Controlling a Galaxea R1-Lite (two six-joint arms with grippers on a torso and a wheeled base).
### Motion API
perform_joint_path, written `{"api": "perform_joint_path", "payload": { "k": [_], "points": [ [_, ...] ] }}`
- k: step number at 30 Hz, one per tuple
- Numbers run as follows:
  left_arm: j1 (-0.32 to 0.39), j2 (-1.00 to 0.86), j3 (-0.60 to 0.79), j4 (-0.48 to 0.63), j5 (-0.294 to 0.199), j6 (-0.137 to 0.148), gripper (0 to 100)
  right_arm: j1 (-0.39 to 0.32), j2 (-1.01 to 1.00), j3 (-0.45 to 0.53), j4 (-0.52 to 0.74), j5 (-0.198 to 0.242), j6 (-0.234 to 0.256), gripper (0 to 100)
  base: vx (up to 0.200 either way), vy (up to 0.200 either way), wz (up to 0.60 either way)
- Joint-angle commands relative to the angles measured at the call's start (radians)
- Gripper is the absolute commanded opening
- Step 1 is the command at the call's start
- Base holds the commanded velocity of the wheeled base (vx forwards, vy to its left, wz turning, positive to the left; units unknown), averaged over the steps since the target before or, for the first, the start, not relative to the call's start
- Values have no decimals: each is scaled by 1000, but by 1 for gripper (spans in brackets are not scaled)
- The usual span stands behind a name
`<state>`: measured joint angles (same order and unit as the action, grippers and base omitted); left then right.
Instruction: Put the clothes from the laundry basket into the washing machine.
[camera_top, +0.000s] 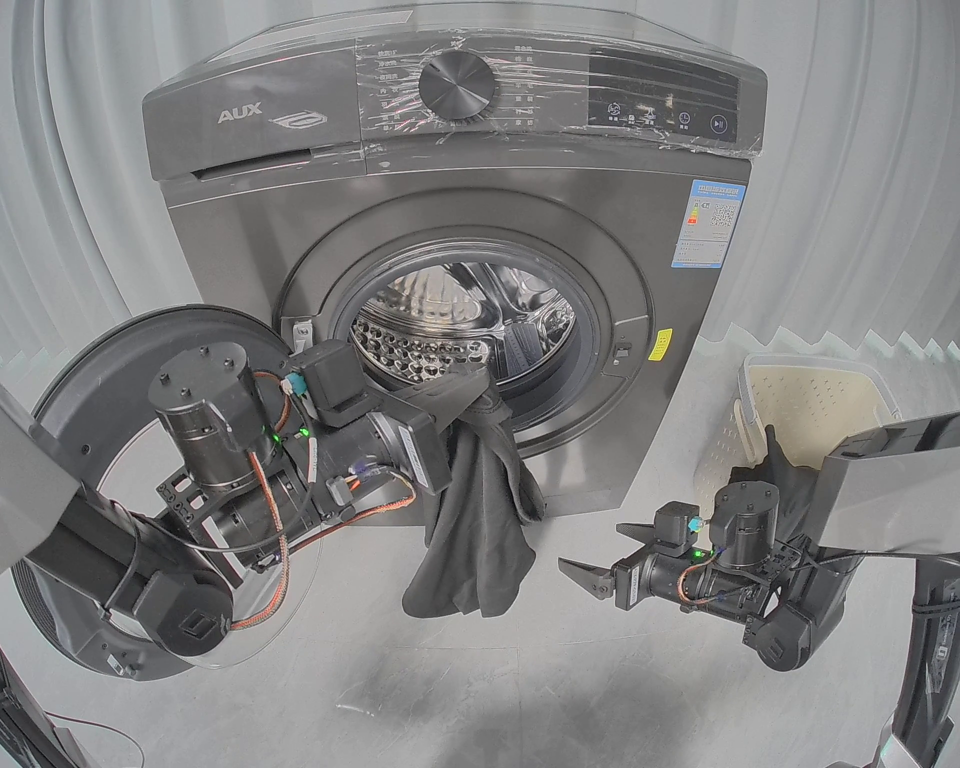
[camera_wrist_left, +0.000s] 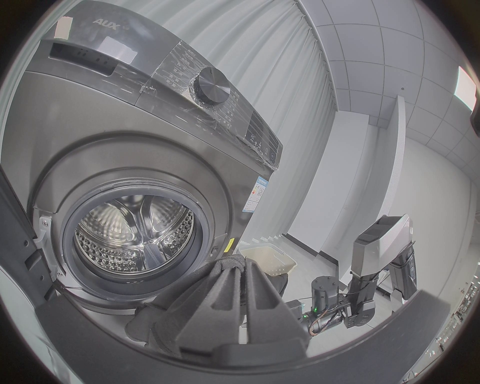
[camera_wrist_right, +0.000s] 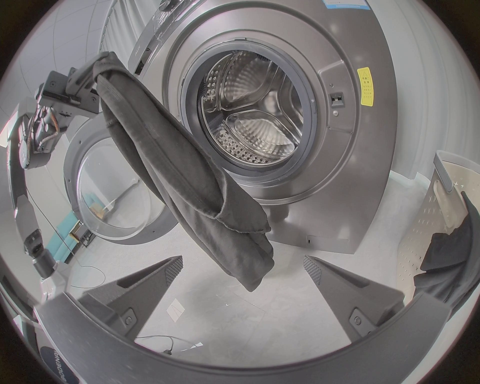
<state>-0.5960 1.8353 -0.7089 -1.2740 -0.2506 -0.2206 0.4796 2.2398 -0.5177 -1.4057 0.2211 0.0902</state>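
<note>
nearest, at about 5 o'clock in the head view, the right gripper (camera_top: 592, 548) hangs low over the floor (camera_top: 600, 690). its two fingers (camera_wrist_right: 145, 280) are spread wide with nothing between them.

up at 10 o'clock from it, the left gripper (camera_top: 476, 384) has its fingers (camera_wrist_left: 265, 302) pressed together on the top of a dark grey garment (camera_top: 480, 520). the cloth bunches out on both sides of the fingertips. from there it hangs in one long, limp, folded length, and its lower end is clear of the floor. it is held just in front of the lower lip of the door opening, not inside it.

at 3 o'clock one cream perforated laundry basket (camera_top: 850, 400) stands on the floor, beside the machine's right corner. a second dark garment (camera_top: 785, 480) is draped over its near rim, which makes two garments in all.

farthest, at 12 o'clock, is the single grey front-loading washing machine (camera_top: 400, 200). its round door (camera_top: 90, 380) is swung fully open toward 9 o'clock, and the steel drum (camera_top: 450, 310) shows through the opening.
</note>
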Motion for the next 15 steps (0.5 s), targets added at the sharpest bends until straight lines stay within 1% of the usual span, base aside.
{"api": "perform_joint_path", "payload": {
  "k": [1, 5, 15],
  "points": [
    [-1, 1, 2, -2, -1, 0, 0, -6, 63, -38, -2, -5, -14, 100, 0, 0, 0],
    [-2, 1, -1, -2, -1, 0, 0, -18, 87, -70, -2, -8, -15, 100, 0, 0, 0],
    [-4, 9, -1, -5, -2, 0, 0, -9, 162, -186, -1, -6, -17, 100, 0, 0, 0]
  ]
}}
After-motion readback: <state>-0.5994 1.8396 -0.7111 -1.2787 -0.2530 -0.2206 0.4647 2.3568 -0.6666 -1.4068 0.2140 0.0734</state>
